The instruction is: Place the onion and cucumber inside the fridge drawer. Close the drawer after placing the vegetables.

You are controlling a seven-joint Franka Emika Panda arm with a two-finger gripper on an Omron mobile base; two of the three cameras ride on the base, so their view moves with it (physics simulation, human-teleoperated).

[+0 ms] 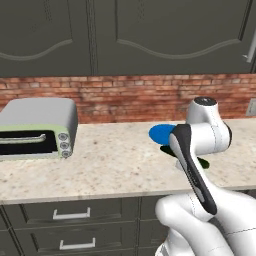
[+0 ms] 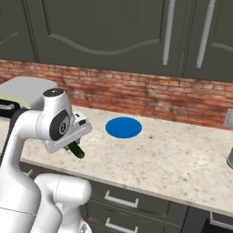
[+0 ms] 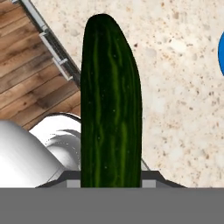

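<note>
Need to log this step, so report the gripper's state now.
Gripper: closed on the cucumber, lifted above the counter.

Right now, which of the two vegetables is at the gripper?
The cucumber, the long dark green one, sticks out from the gripper above the counter.

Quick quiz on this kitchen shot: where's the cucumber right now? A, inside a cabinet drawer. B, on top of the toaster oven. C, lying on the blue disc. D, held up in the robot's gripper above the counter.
D: the cucumber juts out from the gripper, its dark green tip hanging over the speckled counter, apart from the blue disc.
</note>
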